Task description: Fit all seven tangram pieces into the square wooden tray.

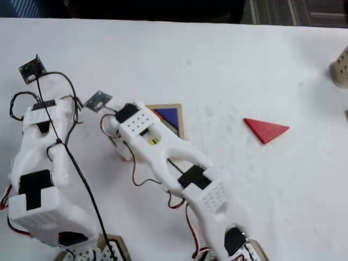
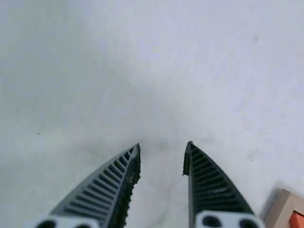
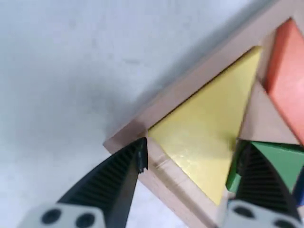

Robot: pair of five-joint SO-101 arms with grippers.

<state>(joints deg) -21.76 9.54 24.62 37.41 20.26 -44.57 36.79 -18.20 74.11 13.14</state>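
Observation:
The square wooden tray lies mid-table, mostly covered by my right arm. A blue piece shows inside it. In the right wrist view, my right gripper is open just above the tray's corner. One finger is at the rim and the other is over a green piece. A yellow triangle lies flat in the tray between them, beside an orange piece. A red triangle rests on the table to the right. My left gripper is open over bare table, with the tray's corner beside it.
A beige perforated object stands at the right edge. Wooden arm bases sit at the front edge. My left arm and its black cables are left of the tray. The table's far edge runs along the top.

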